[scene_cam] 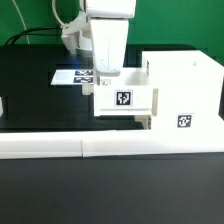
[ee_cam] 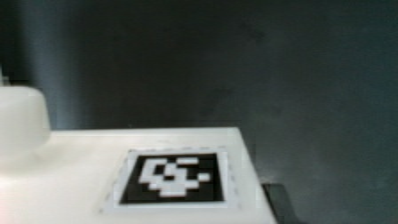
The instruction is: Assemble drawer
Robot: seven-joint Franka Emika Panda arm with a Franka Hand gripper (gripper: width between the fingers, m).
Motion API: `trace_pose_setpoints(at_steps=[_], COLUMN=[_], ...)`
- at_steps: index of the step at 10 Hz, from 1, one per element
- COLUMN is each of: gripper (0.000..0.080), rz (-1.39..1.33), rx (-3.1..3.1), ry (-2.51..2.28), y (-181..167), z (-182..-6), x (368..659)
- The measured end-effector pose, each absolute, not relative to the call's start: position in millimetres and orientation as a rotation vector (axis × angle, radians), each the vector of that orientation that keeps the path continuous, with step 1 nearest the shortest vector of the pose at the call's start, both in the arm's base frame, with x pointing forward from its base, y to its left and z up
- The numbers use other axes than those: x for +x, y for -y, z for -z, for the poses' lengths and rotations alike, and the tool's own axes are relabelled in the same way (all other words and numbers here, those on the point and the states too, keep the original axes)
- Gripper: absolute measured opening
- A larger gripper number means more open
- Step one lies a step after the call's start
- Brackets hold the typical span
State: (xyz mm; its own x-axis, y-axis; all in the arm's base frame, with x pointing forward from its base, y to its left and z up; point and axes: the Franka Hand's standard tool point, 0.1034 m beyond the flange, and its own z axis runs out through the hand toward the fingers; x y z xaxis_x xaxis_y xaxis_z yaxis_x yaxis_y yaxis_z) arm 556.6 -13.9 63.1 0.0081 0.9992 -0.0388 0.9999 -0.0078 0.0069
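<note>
A small white open tray [scene_cam: 124, 98] with a square tag on its front sits at the centre. Its right end is against the large boxy white housing [scene_cam: 185, 85], which carries its own tag low on its front. My gripper [scene_cam: 103, 78] comes down from above into the tray's left part and is shut on the tray's wall. The tray seems to hang slightly above the black table. In the wrist view the tray's tagged white face [ee_cam: 173, 178] fills the lower part, very close. My fingertips are not plainly visible there.
The marker board [scene_cam: 72, 76] lies flat behind the tray. A long low white rail [scene_cam: 100, 147] runs along the front. A white part [scene_cam: 2, 105] is cut off at the exterior view's left edge. A rounded white shape [ee_cam: 18, 125] shows in the wrist view.
</note>
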Motion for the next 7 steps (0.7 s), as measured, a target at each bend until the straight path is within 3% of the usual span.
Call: trace_pose_setpoints(at_steps=[7], gripper=[0.0042], rz=[0.050], rx=[2.211], ry=[-2.207], y=[3.0], z=[-58.7], x=[549.7])
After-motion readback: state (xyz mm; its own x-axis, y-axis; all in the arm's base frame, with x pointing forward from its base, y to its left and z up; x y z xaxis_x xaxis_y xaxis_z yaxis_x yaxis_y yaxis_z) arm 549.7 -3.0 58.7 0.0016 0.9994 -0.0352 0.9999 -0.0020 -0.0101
